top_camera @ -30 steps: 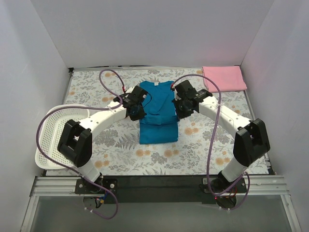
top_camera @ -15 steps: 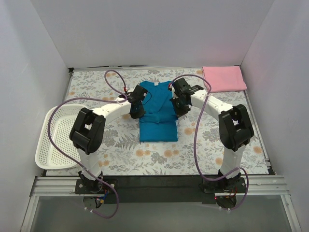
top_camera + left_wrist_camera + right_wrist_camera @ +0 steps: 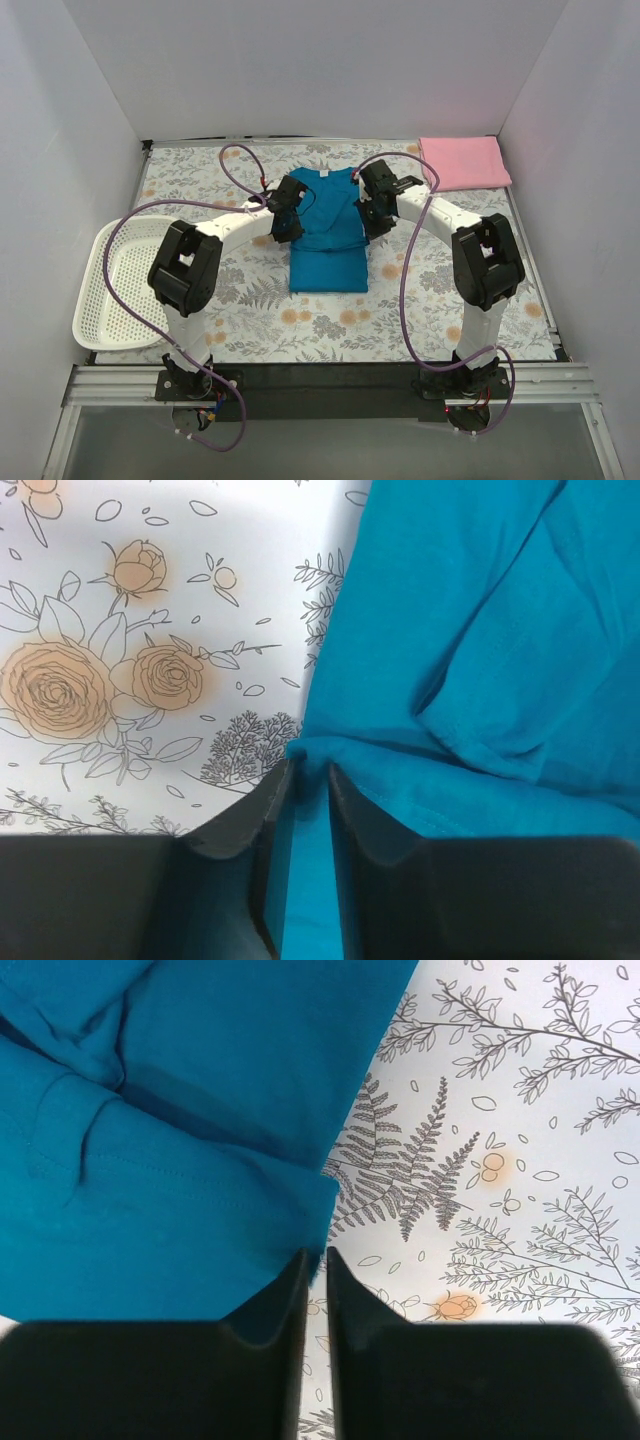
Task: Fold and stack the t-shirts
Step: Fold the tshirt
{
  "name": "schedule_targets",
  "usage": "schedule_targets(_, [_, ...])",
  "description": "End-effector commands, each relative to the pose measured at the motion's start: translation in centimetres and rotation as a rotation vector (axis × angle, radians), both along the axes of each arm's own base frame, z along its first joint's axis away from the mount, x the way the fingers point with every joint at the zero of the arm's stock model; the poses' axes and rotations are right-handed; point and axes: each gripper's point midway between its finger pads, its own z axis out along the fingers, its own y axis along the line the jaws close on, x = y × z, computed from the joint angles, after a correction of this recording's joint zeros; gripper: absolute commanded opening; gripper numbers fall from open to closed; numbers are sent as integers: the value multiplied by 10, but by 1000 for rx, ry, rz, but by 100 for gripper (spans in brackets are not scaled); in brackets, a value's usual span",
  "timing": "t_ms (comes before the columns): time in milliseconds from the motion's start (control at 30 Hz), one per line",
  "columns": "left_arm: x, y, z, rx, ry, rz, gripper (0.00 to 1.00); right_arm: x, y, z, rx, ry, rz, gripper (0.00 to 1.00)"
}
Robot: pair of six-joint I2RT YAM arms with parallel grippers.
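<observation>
T-shirts lie on the floral counter (image 3: 250,300), well apart from each other. At the near left edge sits a white plastic lattice basket (image 3: 100,300). Only its own lattice floor shows inside, and the left arm's elbow and a purple cable (image 3: 130,225) cover its right part.

The teal-blue t-shirt (image 3: 328,240) is in the middle of the counter. It is folded into a long narrow shape with its collar at the far end and a squared lower panel toward the arms. Its side edges are partly hidden under the two wrists. The pink t-shirt (image 3: 465,162) is a flat folded rectangle in the far right corner, next to the wall. Its collar and sleeves cannot be made out.

The left hand (image 3: 310,770) is at the teal shirt's left edge. Its fingers stand a slit apart with teal cloth in the slit, and the cloth is puckered at the tips. I cannot tell whether the cloth is pinched or lies loose there.

The right hand (image 3: 315,1255) is at the shirt's right edge, where a folded corner meets the tip of one finger. The fingers are slightly parted, the slit looks pale like the counter, and no cloth is seen between them, so the hand appears released.

A small white neck label (image 3: 324,174) shows at the teal collar, too small to read.
</observation>
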Motion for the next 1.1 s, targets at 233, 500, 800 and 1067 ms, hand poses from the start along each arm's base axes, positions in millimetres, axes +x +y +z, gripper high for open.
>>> schedule_targets(233, [-16,-3,66,-66,-163,-3,50,-6,11,42,97,-150,-33,25])
schedule_targets(500, [-83,-32,48,-158,-127,-49,29,-46,67,39,317,-163,76,17])
schedule_targets(800, [-127,-37,-11,-100,6,-80,23,-49,102,13,416,-151,109,14])
schedule_targets(1067, [-148,-30,-27,-91,68,-98,23,-34,115,-6,428,-160,107,14])
